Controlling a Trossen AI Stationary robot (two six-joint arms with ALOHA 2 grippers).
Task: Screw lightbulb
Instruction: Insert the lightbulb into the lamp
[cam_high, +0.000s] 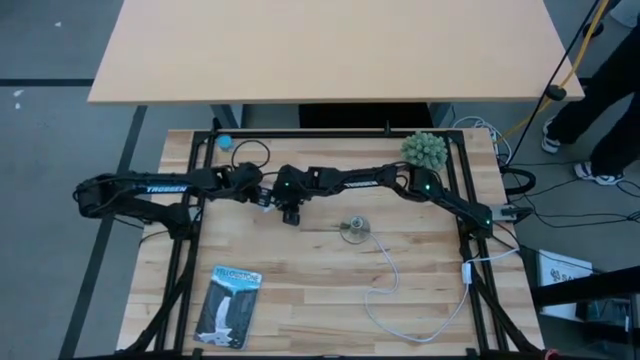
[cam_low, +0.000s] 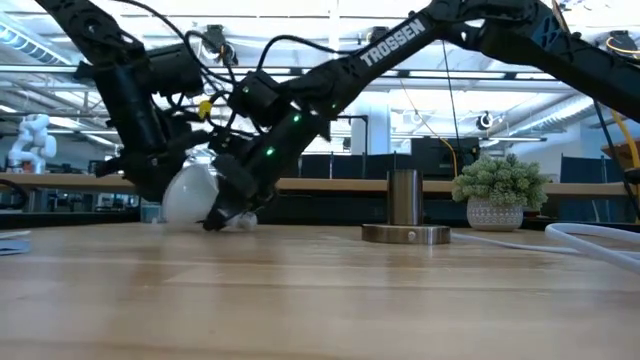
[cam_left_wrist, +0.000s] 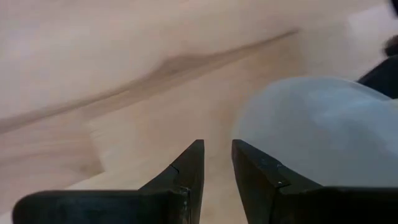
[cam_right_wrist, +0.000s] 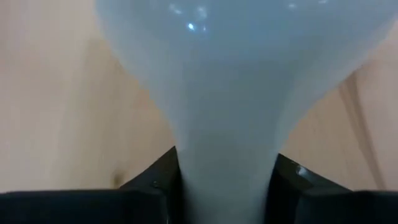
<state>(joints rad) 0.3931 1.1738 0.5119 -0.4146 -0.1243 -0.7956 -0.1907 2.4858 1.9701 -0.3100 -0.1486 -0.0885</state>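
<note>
High view: both arms meet over the table a bit toward its far edge, left of middle. Bulb barely shows here, just a pale bit between the two grippers, mostly hidden under the arms. Left gripper comes in from the left edge side, right gripper from the right. Fingers can't be read from above.

Low view: bulb lies down at the table surface, frosted globe toward the left arm, narrow end in the right gripper. Screw base hidden behind the dark fingers. Left gripper is right against the globe's far side, tips hidden behind it.

Right wrist view: right gripper clamped on the bulb at its tapered neck, a finger pressed to each side. Globe fills the frame and is cut off at the edge; base not visible.

Left wrist view: left gripper nearly closed, thin gap between fingers, nothing between them. Bulb sits just beside one finger, blurred, partly cut off.

Socket stands upright near table centre, well apart from the bulb, white cord looping toward the near right. Plant at far right corner. Blue card near the left front corner.
</note>
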